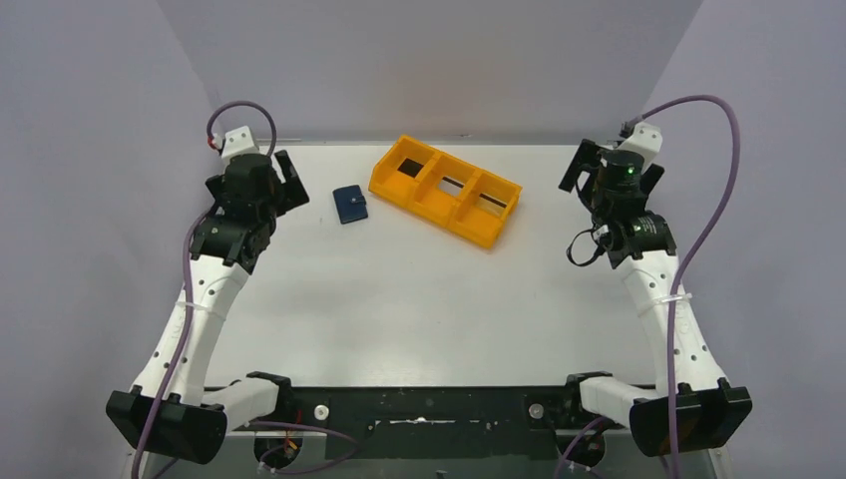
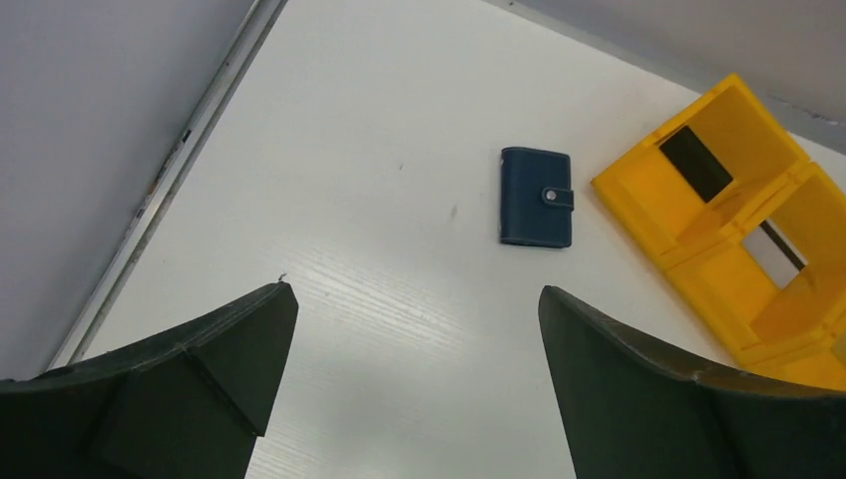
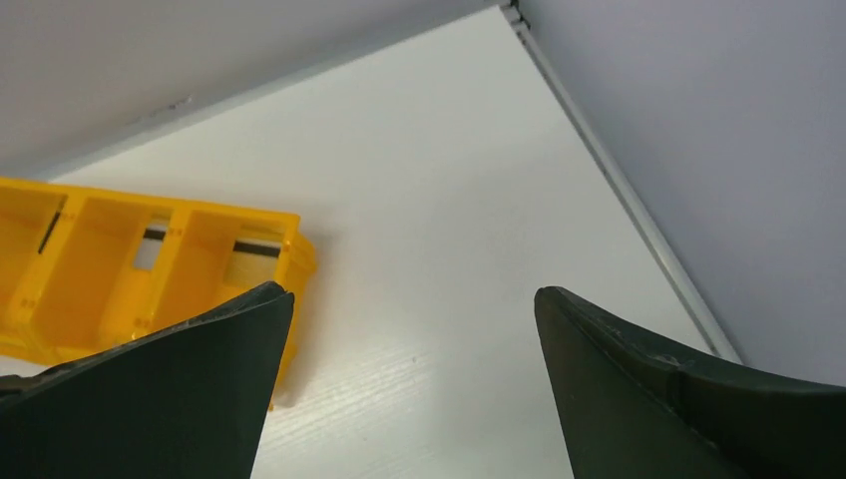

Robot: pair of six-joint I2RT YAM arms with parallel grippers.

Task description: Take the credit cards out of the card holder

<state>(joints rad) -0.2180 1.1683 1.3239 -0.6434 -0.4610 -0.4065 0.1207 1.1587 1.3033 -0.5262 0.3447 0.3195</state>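
Card holder (image 2: 537,197), one, navy and closed, lies flat on the white table (image 2: 379,120) ahead of the left gripper (image 2: 414,291). It sits well apart from that gripper's widely spread jaws and just beside one orange tray (image 2: 638,200) with three compartments. The left wrist view best shows its snapped tab. The right gripper (image 3: 411,291), equally wide and holding nothing, faces the tray's end.

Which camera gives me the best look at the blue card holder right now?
The left wrist view: the card holder lies closed, large, sharp and unobstructed. The top external view shows it small, left of the orange tray. The right wrist view misses it.
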